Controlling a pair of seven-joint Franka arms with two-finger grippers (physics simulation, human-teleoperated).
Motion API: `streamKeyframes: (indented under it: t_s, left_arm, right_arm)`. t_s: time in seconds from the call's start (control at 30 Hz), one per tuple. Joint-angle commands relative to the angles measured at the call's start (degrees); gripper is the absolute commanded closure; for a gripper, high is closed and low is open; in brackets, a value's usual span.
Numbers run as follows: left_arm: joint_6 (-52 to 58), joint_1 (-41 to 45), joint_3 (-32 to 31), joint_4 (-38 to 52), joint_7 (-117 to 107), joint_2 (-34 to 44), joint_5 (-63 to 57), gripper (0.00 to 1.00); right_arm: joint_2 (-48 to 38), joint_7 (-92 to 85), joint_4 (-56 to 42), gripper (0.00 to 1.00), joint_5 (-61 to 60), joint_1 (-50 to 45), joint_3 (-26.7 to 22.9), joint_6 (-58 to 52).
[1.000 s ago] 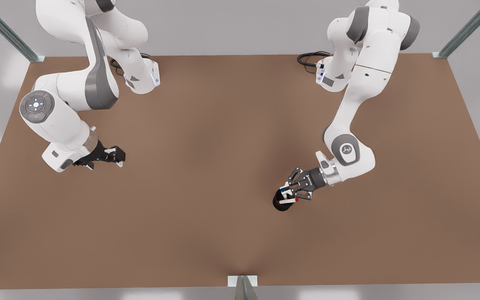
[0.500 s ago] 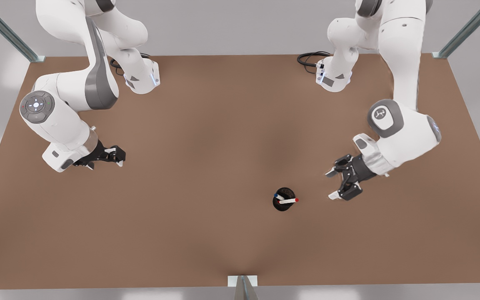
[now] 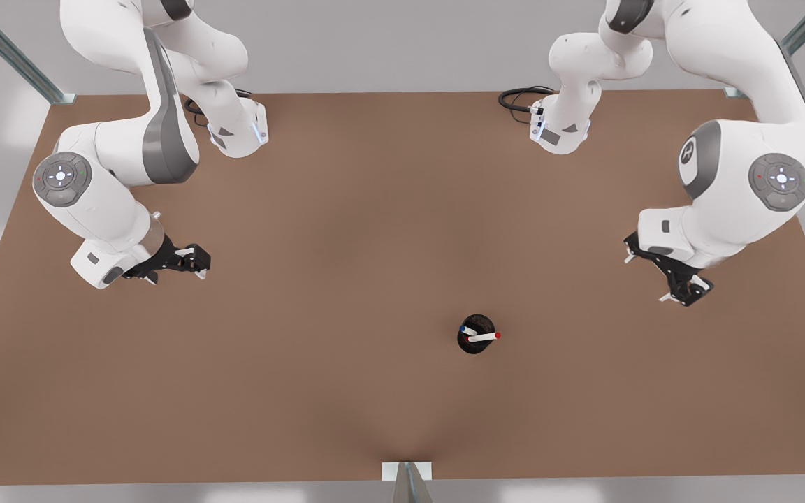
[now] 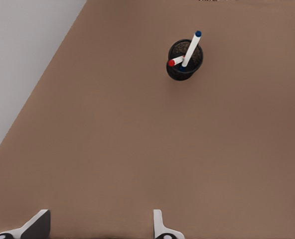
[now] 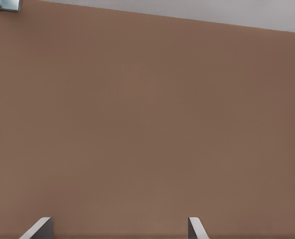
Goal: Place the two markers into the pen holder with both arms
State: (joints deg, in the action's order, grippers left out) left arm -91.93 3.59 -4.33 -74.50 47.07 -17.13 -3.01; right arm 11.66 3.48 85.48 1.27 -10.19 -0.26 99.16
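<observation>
The small round black mesh pen holder (image 3: 476, 335) stands upright on the brown table (image 3: 374, 209), and both markers are already in it. The white marker with the red cap (image 3: 484, 337) leans out over the holder's rim toward the front view's right. The shorter white marker with the blue cap (image 3: 468, 330) leans the other way, its tip over the opposite rim. The left wrist view shows the same: the two sticks cross inside the cup, their upper ends poking out above it.

The left gripper (image 3: 650, 278) hangs well apart from the holder, on the front view's right of it, jaws wide and holding nothing. The right gripper (image 3: 196, 264) waits farther from the holder on the other side, also wide and holding nothing.

Judged from this, the placing is done. Nothing seems left except perhaps parking the arms.
</observation>
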Motion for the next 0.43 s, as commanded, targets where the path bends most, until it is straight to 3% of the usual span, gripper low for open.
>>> streamKeyframes:
  t_s: [0.0,0.4]
  left_arm:
    - [2.5,-0.1,0.0,0.2,-54.2,0.0,0.9,0.00]
    - [2.3,-1.0,0.1,0.1,-48.8,0.5,4.9,0.00]
  right_arm:
    - [-0.1,-0.2,0.0,0.00,0.0,0.0,0.0,0.0]
    - [-0.1,-0.2,-0.1,0.00,0.0,-0.1,0.1,0.0]
